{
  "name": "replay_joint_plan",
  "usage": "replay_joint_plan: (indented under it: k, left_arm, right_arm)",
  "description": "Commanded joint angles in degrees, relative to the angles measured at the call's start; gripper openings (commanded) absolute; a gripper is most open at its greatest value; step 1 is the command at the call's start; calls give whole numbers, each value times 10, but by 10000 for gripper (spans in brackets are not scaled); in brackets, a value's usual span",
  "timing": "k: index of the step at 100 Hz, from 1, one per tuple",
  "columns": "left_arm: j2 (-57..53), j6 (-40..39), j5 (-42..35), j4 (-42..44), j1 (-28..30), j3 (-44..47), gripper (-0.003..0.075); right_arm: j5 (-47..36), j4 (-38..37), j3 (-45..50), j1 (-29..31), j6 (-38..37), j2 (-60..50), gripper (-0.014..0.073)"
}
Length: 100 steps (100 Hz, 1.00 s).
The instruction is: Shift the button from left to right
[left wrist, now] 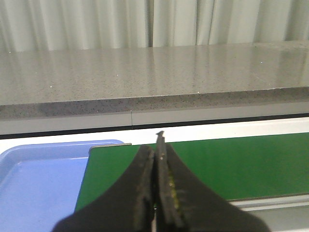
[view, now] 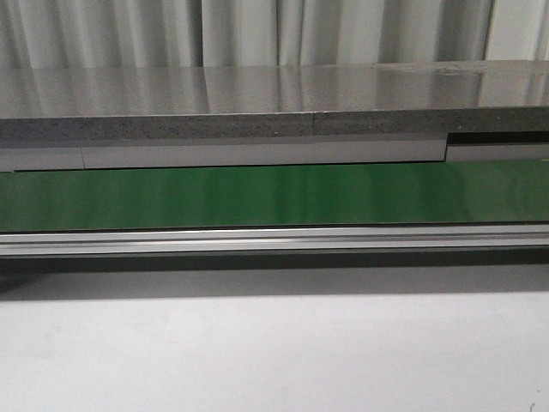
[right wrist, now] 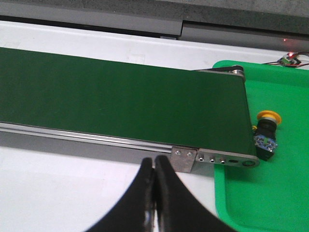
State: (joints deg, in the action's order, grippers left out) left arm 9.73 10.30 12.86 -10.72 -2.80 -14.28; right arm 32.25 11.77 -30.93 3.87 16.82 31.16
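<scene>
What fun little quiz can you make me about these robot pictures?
1. True or false: the button sits on the green tray.
2. What colour is the tray in the left wrist view? A) red B) blue C) yellow
3. Fill in: the left pincer and the right pincer are both ____.

Key: 1 true. 2 B. 3 shut; each pincer's fingers are pressed together with nothing between them, in front of the green belt.
</scene>
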Motion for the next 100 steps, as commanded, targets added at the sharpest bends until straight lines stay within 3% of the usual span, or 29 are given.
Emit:
replay_joint_plan:
  k: [1,66,87,100]
  left_arm:
    - [5,-1,-48,-4,-6,-15,-20]
    - [5,-1,-48,-4,-6,-15,-20]
    - [5,-1,-48,-4,-6,-15,-20]
    - [5,-1,-48,-4,-6,-15,-20]
  right_arm:
    - [-28,8,-12,-1,-1,0,-64]
    - [-30,8,-12,-1,-1,0,-67]
    - [-81,10,23,-1,-7,-8,-67]
    - [-114,6,69,-1,-60,-51,-67]
